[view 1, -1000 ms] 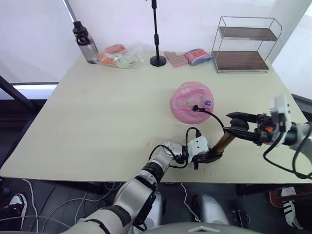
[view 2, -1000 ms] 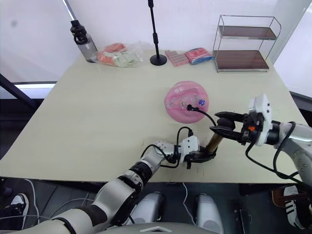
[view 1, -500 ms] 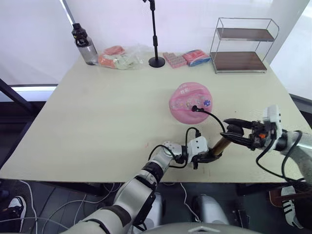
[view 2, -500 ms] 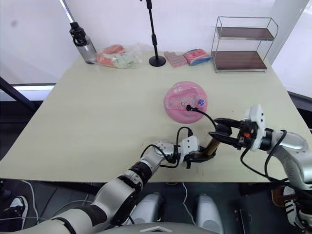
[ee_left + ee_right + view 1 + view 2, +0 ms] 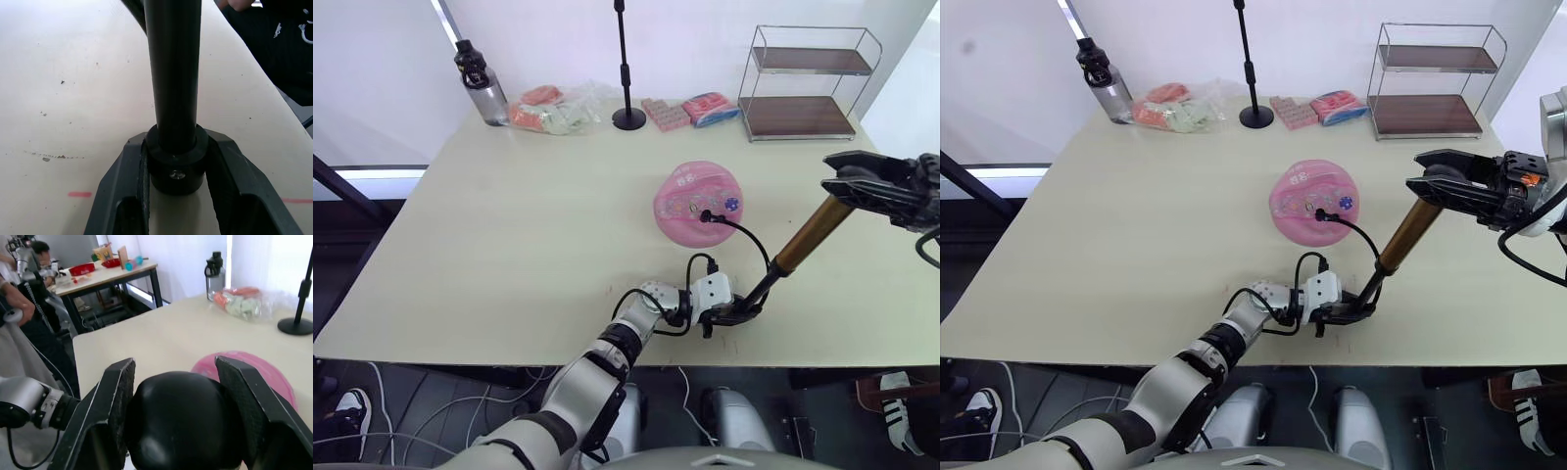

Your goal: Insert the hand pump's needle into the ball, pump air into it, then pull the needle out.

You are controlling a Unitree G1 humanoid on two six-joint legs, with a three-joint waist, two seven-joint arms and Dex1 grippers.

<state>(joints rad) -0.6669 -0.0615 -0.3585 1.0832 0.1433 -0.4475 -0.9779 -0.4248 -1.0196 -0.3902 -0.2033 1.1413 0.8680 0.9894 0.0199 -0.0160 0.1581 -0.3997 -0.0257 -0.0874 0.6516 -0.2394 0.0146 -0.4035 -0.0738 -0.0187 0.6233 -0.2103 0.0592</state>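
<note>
Near the ball (image 5: 696,204), left hand (image 5: 736,313) clamps the hand pump (image 5: 810,235) base on the surface (image 5: 509,215); right hand (image 5: 862,186) grips its handle, extended. Risk: hose tug dislodging needle.

Readable text: none in any view.
Ball (image 5: 696,204): small colourful prints near the centre of the frame, too small to read as words.
Packets (image 5: 690,112): pink wrappers at upper centre, printing illegible.
Bottle (image 5: 481,86): upper left, no label legible.
Table (image 5: 58,88): short red marks, not characters.
</note>
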